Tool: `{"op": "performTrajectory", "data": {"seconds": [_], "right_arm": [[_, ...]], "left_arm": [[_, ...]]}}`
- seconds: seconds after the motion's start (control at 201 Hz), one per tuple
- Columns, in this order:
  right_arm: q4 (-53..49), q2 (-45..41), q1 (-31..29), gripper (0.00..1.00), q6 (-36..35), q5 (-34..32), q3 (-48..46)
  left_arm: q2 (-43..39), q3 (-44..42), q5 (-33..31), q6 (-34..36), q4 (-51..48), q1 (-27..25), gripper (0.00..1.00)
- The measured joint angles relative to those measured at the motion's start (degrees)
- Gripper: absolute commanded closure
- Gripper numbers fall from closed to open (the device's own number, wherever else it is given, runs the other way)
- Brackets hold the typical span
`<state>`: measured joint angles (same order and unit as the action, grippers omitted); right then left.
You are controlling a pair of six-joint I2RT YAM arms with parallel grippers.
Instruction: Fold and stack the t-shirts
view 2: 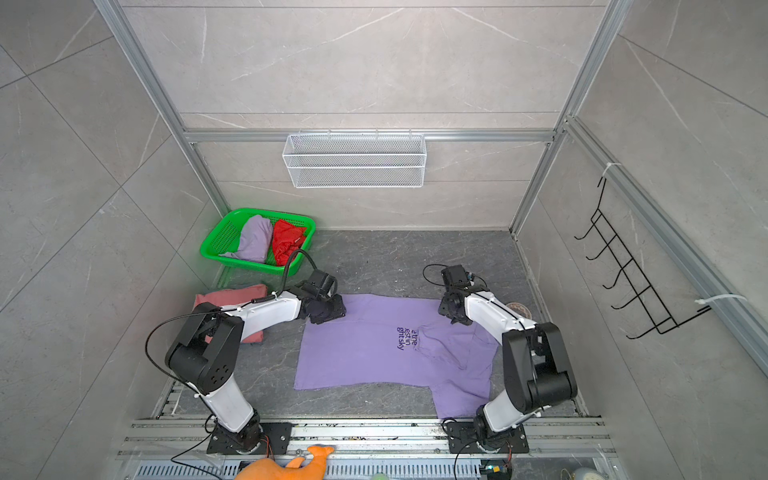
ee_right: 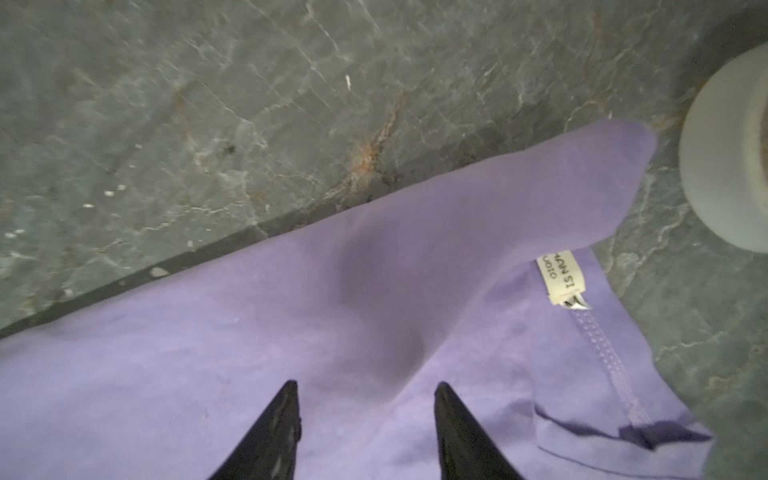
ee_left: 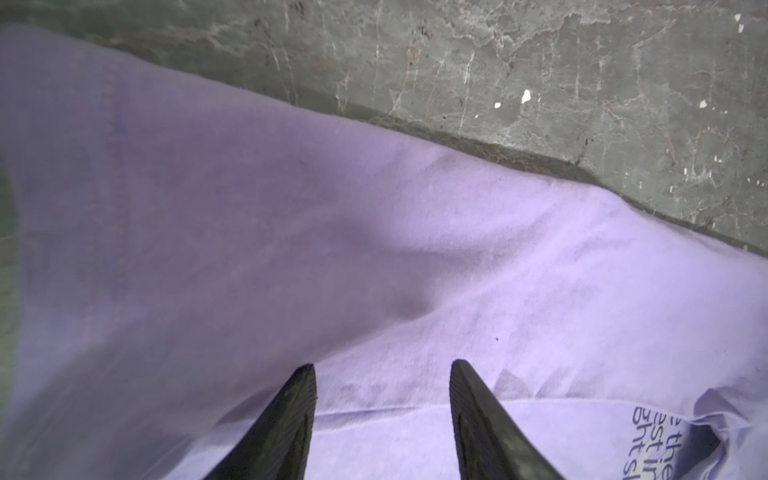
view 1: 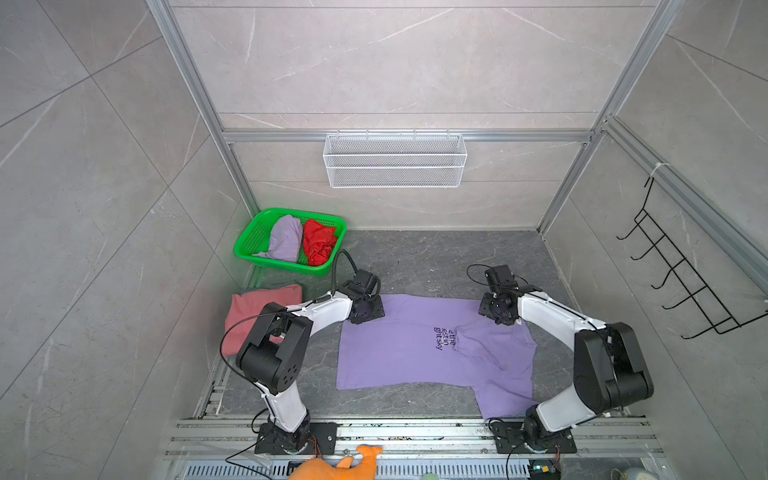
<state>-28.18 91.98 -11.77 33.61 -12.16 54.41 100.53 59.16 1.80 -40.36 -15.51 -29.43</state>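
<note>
A lavender t-shirt (view 1: 407, 353) (view 2: 365, 353) with dark text lies spread on the dark tabletop. Its far side is doubled over toward the middle, and one sleeve sticks out at the near right. My left gripper (view 1: 368, 309) (ee_left: 382, 365) hovers over the shirt's far left corner, open, with only fabric (ee_left: 374, 249) below the fingers. Over the far right corner is my right gripper (view 1: 496, 311) (ee_right: 365, 386), also open and holding nothing, above the cloth (ee_right: 332, 332) near the neck label. A folded dusty-pink t-shirt (view 1: 257, 307) lies at the left. A crumpled lavender t-shirt (view 1: 284, 239) and a red one (view 1: 318, 243) sit in the basket.
The green basket (view 1: 249, 249) stands in the far left corner. A white wire basket (view 1: 395, 160) hangs on the back wall and a black hook rack (view 1: 681, 274) on the right wall. An orange plush toy (view 1: 336, 465) lies at the front rail. A round pale object (ee_right: 731, 158) sits beside the shirt's right corner.
</note>
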Motion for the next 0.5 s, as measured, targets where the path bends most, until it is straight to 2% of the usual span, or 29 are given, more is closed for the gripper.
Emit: {"op": "performTrajectory", "data": {"seconds": [0.105, 0.239, 0.334, 0.503], "right_arm": [[0.0, 2.0, 2.0, 0.44, -0.4, -0.9, 0.0], [1.5, 2.0, 8.4, 0.42, -1.1, -0.4, -0.2], [3.6, 1.8, 13.0, 0.38, -1.9, 1.9, -0.3], [7.5, 1.8, 19.0, 0.40, -3.7, 8.2, -0.3]], "left_arm": [[0.2, -0.2, 0.2, -1.5, 1.4, -0.3, 0.45], [0.2, -0.6, 0.3, -2.6, 2.7, -0.5, 0.45], [0.2, -0.8, 0.3, -2.8, 2.8, -0.6, 0.45], [0.3, -0.8, 0.3, -3.0, 2.8, -0.6, 0.45]]}}
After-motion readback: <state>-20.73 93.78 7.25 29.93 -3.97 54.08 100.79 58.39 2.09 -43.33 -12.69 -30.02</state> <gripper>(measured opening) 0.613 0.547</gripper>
